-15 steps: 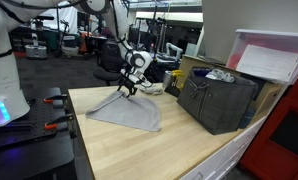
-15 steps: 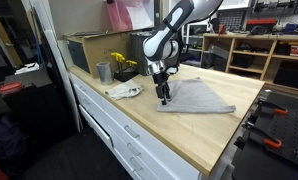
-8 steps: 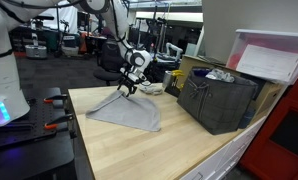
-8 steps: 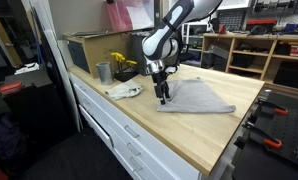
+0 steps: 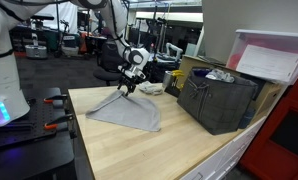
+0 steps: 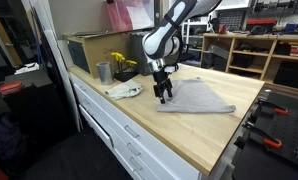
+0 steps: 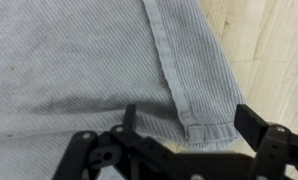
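A grey ribbed cloth (image 5: pixel 127 113) (image 6: pixel 196 97) lies spread flat on the wooden table (image 5: pixel 159 150). My gripper (image 5: pixel 128 90) (image 6: pixel 164 97) hangs open just above the cloth's corner, at the end nearest the clutter. In the wrist view the hemmed corner of the cloth (image 7: pixel 203 129) sits between the two spread black fingers (image 7: pixel 251 122), and the gripper (image 7: pixel 189 121) holds nothing. Bare wood shows beyond the hem on the right side of that view.
A dark fabric bin (image 5: pixel 217 100) stands at one end of the table, with a white-lidded box (image 5: pixel 272 58) behind it. A metal cup (image 6: pixel 103 72), a crumpled white rag (image 6: pixel 124 91) and a yellow object (image 6: pixel 121 62) sit near the cloth. White drawers (image 6: pixel 119 125) run under the table's front edge.
The gripper has risen very slightly above the cloth's corner, still open. The cloth has not moved.
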Action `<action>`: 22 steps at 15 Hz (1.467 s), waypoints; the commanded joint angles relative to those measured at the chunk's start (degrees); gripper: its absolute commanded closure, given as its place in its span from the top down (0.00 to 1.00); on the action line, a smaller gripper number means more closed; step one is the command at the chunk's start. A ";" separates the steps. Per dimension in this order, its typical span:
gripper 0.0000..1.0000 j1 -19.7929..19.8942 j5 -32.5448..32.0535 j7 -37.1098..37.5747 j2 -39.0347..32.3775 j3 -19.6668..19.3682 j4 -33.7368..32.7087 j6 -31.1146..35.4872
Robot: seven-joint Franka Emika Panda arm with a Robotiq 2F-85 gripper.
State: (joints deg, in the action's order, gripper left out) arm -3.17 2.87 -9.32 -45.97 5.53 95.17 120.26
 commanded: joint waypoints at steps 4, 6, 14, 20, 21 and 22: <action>1.00 0.94 0.89 1.96 4.80 0.09 6.09 0.98; 1.00 2.13 2.02 -0.88 3.73 1.16 5.24 0.73; 1.00 6.15 6.64 -10.75 -1.70 4.80 1.08 -0.36; 1.00 8.66 9.73 -16.66 -0.97 8.07 1.34 -4.90; 1.00 9.03 10.28 -17.74 -0.38 8.65 1.70 -5.89; 1.00 9.41 10.96 -18.80 0.50 9.26 2.33 -6.98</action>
State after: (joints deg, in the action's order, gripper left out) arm 4.68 11.55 -24.75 -47.68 12.92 96.53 117.07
